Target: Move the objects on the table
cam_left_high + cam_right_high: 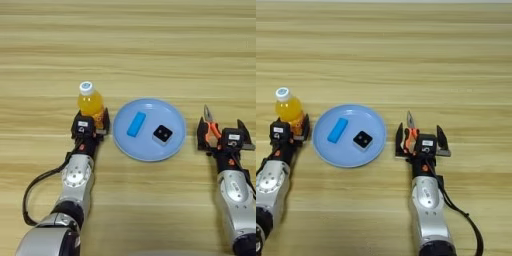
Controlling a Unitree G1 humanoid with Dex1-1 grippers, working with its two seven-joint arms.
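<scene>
Bottle of orange drink point(91, 102), small, clear, white-capped: stands upright just left of the blue plate point(175, 145), its lower half between the fingers of my left gripper point(91, 122); I judge the grip closed on it, low on the body so it stays vertical while carried or set down. Black cube point(162, 134), tiny, with two white dots on top: rests flat on the plate, right of centre, touched by neither arm. Blue block point(136, 124), oblong: lies on the plate beside the cube, left of centre, apart from it. Pliers point(411, 128), small, orange-handled: on the wooden table point(150, 50) just right of the plate, metal nose pointing away from me, handles running in between the fingers of my right gripper point(421, 140). That gripper's two black fingers are spread wide, one on each side of the handles, so I hold nothing there; the spread reads as an approach to, or a letting go of, the pliers, and I cannot tell which. Plate: sits between my two arms, within reach of both, a likely place for gathering things, though that is my guess only.
</scene>
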